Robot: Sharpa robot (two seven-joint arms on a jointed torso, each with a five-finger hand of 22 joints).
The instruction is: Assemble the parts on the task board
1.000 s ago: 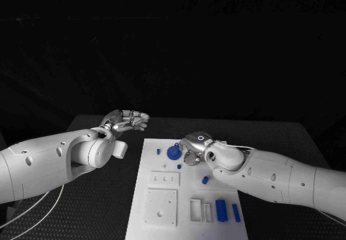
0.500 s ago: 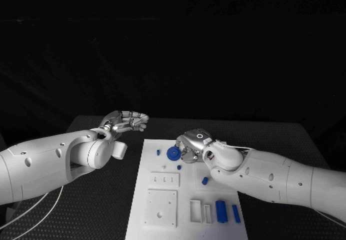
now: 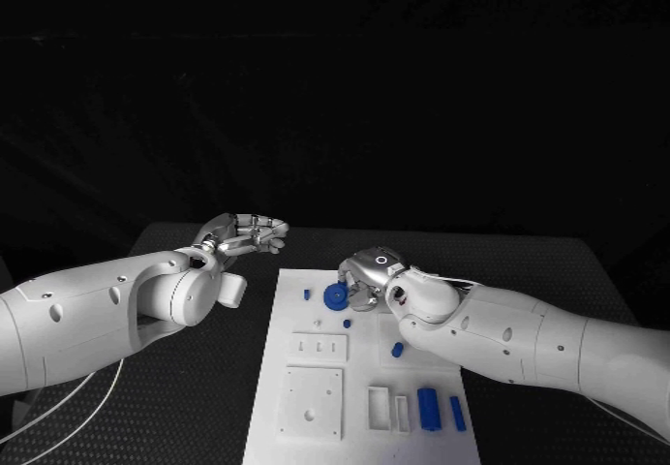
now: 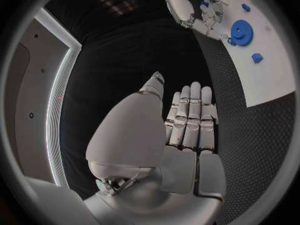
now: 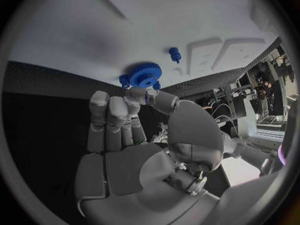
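The white task board [image 3: 315, 334] lies in the middle of the black table. A blue gear [image 3: 337, 296] [image 5: 145, 76] [image 4: 240, 32] stands near the board's far end, with a small blue peg [image 3: 307, 292] [image 5: 175, 54] to its left. My right hand [image 3: 370, 277] [image 5: 134, 135] hovers just right of the gear with thumb and finger at its edge. My left hand [image 3: 247, 232] [image 4: 187, 130] hangs over the table off the board's far left corner, fingers curled, holding nothing.
More blue parts lie on the board: a small piece [image 3: 348, 323], another [image 3: 397, 349], and two cylinders [image 3: 427, 408] [image 3: 457, 413] near the front right. Square recessed blocks [image 3: 313, 399] sit at the board's front left. Cables [image 3: 56, 407] trail beside my left arm.
My right hand has shifted a little toward the far end of the board, closer to the gear. The left hand has stayed put.
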